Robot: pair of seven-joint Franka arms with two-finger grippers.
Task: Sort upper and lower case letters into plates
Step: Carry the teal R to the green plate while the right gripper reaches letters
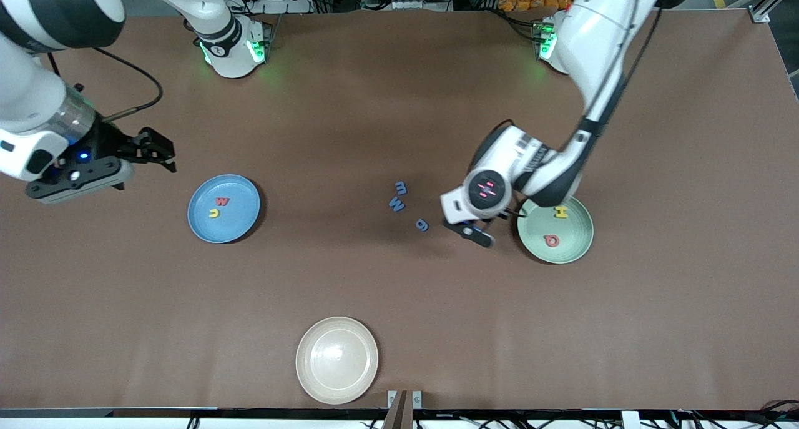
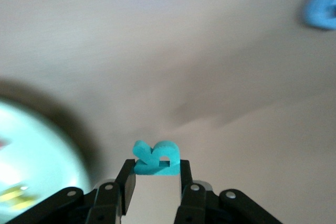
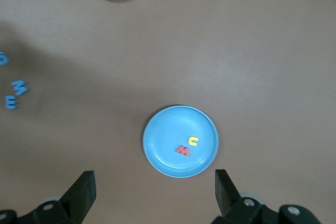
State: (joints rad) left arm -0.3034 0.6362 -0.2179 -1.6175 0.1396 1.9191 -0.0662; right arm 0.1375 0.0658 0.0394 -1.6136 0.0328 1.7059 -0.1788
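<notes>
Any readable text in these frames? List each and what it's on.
"w" red and "u" yellow: toy letters in the blue plate.
"H" yellow and "Q" red: toy letters in the pale green plate.
"m", "M" and "g": blue toy letters on the table between the plates.
Teal letter in the left end effector: cannot be read.
No brand or label print is readable.

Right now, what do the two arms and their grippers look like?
Both arms are glossy white with black joints and green lights at their bases. The left gripper is black under a black disc with red marks; the right gripper is black, with a blue light and a black cable.
</notes>
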